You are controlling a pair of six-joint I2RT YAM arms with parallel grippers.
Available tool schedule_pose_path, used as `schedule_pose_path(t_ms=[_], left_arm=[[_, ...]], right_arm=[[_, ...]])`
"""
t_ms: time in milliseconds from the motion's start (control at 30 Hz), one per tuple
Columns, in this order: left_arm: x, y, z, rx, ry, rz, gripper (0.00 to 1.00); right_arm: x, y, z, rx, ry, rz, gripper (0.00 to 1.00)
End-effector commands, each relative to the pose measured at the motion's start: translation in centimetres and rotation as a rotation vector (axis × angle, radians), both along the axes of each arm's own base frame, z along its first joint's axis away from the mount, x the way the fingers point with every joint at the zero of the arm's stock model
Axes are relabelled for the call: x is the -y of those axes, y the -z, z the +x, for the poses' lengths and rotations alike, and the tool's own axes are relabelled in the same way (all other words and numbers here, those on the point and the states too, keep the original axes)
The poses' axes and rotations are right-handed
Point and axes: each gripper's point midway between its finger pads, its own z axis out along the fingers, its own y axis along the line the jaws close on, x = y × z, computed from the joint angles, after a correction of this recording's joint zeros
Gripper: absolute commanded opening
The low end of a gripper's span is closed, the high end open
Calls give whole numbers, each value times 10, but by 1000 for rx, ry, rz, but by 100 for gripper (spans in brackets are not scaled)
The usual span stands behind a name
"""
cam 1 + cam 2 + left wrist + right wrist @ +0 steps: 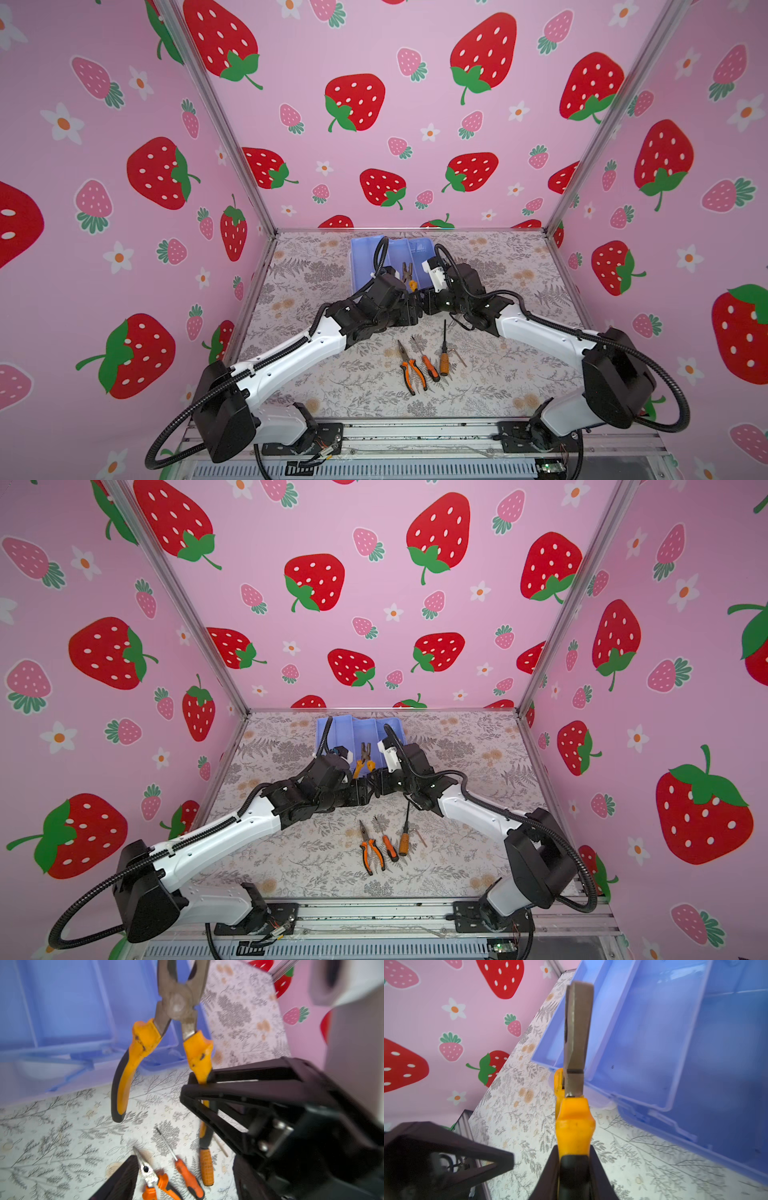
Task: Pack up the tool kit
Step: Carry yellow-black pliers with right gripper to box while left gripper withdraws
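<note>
Pinching pliers (575, 1118) handle: right end effector (574, 1153) | left end effector (184, 1167) spread

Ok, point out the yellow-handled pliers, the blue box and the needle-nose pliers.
yellow-handled pliers (177, 1004): left wrist view, on the pivot.
blue box (365, 257): in a top view, on its bare floor.
needle-nose pliers (406, 362): in a top view, where the handles meet.

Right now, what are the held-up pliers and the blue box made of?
The held pliers: head looks like dull grey-brown metal, maybe slightly rusty; the handles seem yellow-orange rubbery plastic with black backs. The blue box looks like smooth, glossy plastic, perhaps slightly see-through.
</note>
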Motion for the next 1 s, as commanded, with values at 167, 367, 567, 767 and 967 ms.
schedule_pose_path(t_ms=[167, 367, 567, 767, 967], left_arm=[[-17, -12, 15, 71, -67, 52, 71], [-36, 17, 15, 12, -113, 130, 44], [-56, 42, 14, -63, -165, 154, 41], [-74, 46, 14, -82, -208, 150, 41], [-86, 44, 14, -88, -233, 156, 41]], right_arm=[[59, -54, 57, 178, 153, -36, 0], [68, -40, 88, 176, 208, -151, 0], [53, -1, 107, 95, 186, -207, 0], [39, 23, 120, 48, 162, -216, 0], [15, 45, 136, -11, 117, -176, 0]])
